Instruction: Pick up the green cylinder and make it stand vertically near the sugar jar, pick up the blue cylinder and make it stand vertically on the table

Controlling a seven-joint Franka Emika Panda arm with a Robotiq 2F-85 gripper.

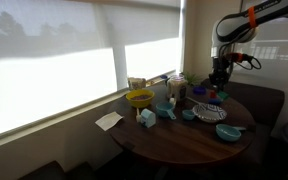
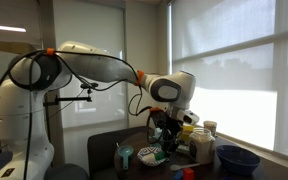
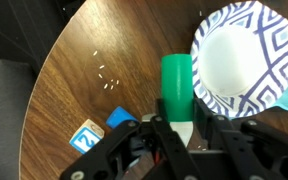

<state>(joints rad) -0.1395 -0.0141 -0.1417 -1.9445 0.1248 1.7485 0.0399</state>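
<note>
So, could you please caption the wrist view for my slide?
Fingers shut on the small green cylinder above the round dark brown wooden table, beside a blue-and-white patterned bowl.

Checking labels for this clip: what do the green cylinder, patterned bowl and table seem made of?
Green cylinder: plastic or painted wood, smooth even matte colour. Patterned bowl: ceramic or paper, unclear; printed blue-white pattern. Table: dark wood or veneer, visible grain.

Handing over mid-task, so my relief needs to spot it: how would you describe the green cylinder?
Start at the round dark wooden table, then find the blue-and-white patterned bowl in the wrist view. The green cylinder shows just beside it, held in the gripper: the only plain green piece, smooth and unpatterned.
</note>
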